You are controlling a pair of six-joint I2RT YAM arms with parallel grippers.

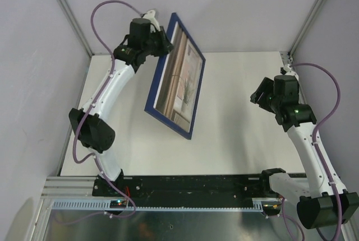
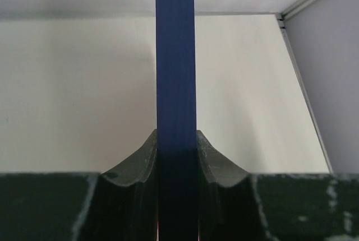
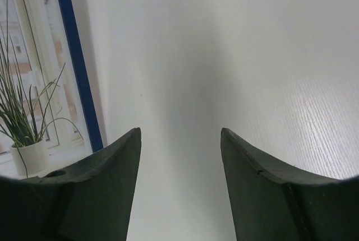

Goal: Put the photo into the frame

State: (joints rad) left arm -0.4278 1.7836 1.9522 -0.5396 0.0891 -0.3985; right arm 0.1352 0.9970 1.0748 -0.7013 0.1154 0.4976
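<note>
Left gripper [image 2: 176, 146] is clenched on the thin navy edge of the frame [image 1: 159, 67]. In the left wrist view the rail runs straight up between the two fingers [image 2: 140, 160], and it's the only grip on the frame. The frame stands on edge, tilted, toward the far left of the table [image 1: 241, 112]; can't tell if its low edge touches the surface. The photo [image 1: 180, 81] already shows through the front opening, plant and curtains visible, so it looks seated. The back is hidden, so whether anything retains it is unknown. Right gripper [image 3: 179, 140] has its fingers spread with nothing in them, well apart from the frame, so it gives no support. Risks: a one-point pinch on a narrow rail lets the frame pivot or slip out. Any tilt backward or a hard set-down could drop the print out the rear. If the right arm comes in fast, it could knock the free edge and twist the frame out of the grip.
</note>
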